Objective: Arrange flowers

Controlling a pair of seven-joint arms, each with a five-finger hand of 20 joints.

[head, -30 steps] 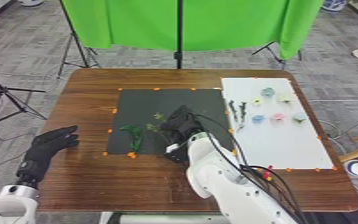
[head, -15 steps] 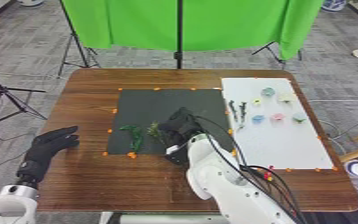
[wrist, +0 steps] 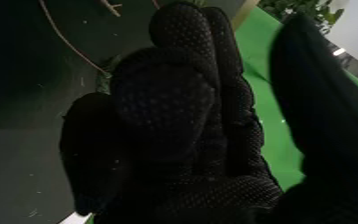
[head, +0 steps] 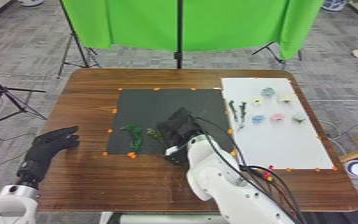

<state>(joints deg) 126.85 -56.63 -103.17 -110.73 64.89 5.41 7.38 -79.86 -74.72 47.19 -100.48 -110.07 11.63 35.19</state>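
Black mat bears green stems beside the right robot hand

1. Place: looks like a robotics lab or test room. Two white robot arms, left and right, come in over a brown wooden desk.
2. Desk laid out as a marked work zone: dark mat and white sheet, small orange marks along their edges. Black cables run along the right arm.
3. Beyond the desk: green cloth, studio-backdrop style, behind a black upright pole. Same green in right wrist view.
4. Black tripod-type stands around the desk.
5. Floor: grey patterned carpet, office type; thin cables on it, right side.
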